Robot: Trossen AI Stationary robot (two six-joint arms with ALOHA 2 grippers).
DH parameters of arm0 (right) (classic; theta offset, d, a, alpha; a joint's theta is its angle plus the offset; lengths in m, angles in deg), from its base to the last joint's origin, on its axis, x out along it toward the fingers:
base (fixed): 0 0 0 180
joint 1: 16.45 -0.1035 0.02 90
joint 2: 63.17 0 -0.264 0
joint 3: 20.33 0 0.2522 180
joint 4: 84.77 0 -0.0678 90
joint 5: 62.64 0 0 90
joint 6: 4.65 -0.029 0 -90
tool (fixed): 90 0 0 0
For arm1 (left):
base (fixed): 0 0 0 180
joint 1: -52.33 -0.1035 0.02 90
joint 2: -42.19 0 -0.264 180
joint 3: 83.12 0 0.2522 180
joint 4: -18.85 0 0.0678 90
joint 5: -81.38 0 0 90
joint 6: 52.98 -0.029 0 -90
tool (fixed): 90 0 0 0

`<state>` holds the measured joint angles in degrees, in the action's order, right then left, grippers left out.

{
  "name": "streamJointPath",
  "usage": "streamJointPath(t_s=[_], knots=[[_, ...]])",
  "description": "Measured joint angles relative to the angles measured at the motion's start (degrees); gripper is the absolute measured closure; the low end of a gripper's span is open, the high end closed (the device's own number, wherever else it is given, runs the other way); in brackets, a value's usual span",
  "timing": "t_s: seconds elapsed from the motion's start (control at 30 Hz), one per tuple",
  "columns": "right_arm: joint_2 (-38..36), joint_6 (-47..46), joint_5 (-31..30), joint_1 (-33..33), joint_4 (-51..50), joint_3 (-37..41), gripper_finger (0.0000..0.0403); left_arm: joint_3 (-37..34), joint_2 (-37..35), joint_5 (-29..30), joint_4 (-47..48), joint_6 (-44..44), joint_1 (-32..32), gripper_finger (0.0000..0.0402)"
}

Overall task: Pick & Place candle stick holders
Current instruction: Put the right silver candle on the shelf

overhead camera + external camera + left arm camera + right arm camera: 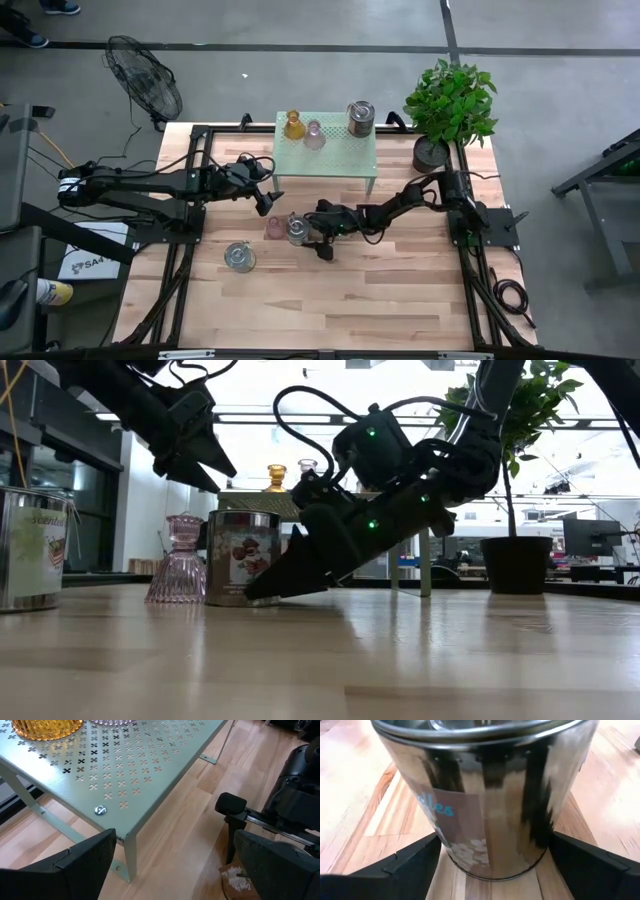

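Your right gripper (490, 865) sits low on the table (380, 300) with its jaws wide open, one finger either side of the silvery metal holder (485, 795) and closed on nothing yet. This tin stands upright just beside the pink glass holder (175, 560), in front of the green perforated stand (340, 155). Judge the tin rigid and light, its polished wall probably slippery; grip it mid-height across the labelled band, squarely. Mind the glass neighbour, likely fragile. Your left gripper (170, 865) hangs open and empty near the stand's front edge.
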<state>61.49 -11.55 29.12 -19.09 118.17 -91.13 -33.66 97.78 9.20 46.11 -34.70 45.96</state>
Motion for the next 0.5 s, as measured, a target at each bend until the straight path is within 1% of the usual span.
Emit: streamJointPath(t_s=[0.27,0.4,0.5], knots=[[0.2,0.0,-0.1,-0.4,4.0,0.2,0.0039,0.0,0.0,-0.1,0.0,0.0,0.0,0.0005],[0.3,3.0,-3.4,-2.1,4.0,0.2,0.0039,0.0,0.0,-0.1,0.0,0.0,0.0,0.0005],[0.3,6.1,-4.6,-3.1,4.4,0.2,0.0039,0.0,0.0,-0.1,0.0,0.0,0.0,0.0005]])
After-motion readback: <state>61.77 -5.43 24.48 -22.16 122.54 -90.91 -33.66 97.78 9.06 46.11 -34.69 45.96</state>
